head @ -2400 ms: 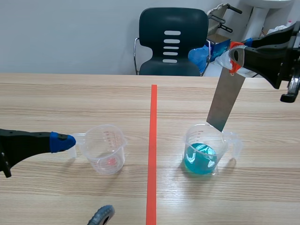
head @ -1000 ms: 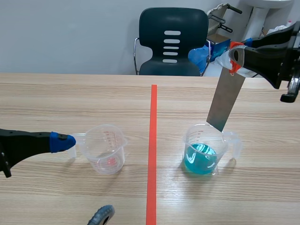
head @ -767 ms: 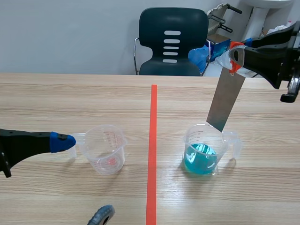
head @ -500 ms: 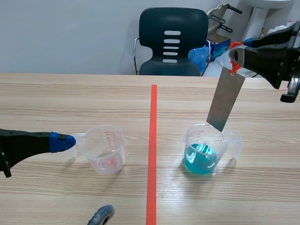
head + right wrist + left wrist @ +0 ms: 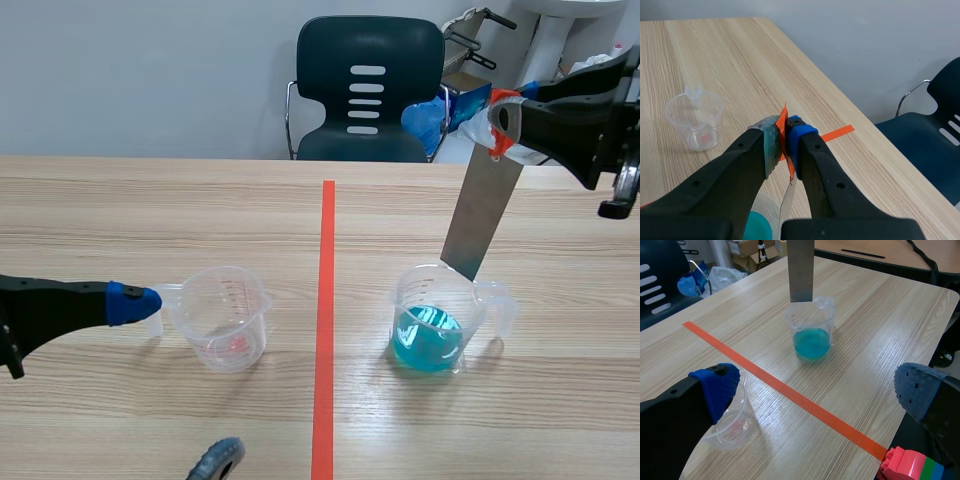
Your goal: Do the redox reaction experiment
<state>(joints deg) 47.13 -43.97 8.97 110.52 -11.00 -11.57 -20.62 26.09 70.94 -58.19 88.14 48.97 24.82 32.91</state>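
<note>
My right claw (image 5: pixel 497 125) (image 5: pixel 783 135) is raised over the right half of the table (image 5: pixel 100 210) and clamped on the top end of a flat metal strip (image 5: pixel 482 215) (image 5: pixel 801 270). A scrap of orange tape (image 5: pixel 783 120) wraps that end and sticks out between my two fingers, which press on it from both sides. The strip hangs down at a slight slant. Its lower end is at the rim of the beaker of blue liquid (image 5: pixel 440 300) (image 5: pixel 811 322). From these views I cannot tell whether the tip sits just inside the rim or just above it. It is well clear of the blue liquid (image 5: pixel 428 340) (image 5: pixel 811 342), which fills only the bottom part of the beaker.

My left claw (image 5: pixel 817 390) is held high over the table on the other side of the orange-red line (image 5: pixel 325 330), with its fingers spread wide apart and nothing between them. One blue pad (image 5: pixel 133 302) (image 5: pixel 720 385) is well higher than the rim of the empty beaker (image 5: pixel 222 315) (image 5: pixel 732 422) (image 5: pixel 695 120), which stands upright with nothing in it. The other pad is on the same side of the line as that beaker.

The two beakers stand apart, one on each side of the line. A dark chair (image 5: pixel 370 85) is behind the far edge of the table. Some coloured blocks (image 5: pixel 907 465) lie under my left claw's outer finger.
</note>
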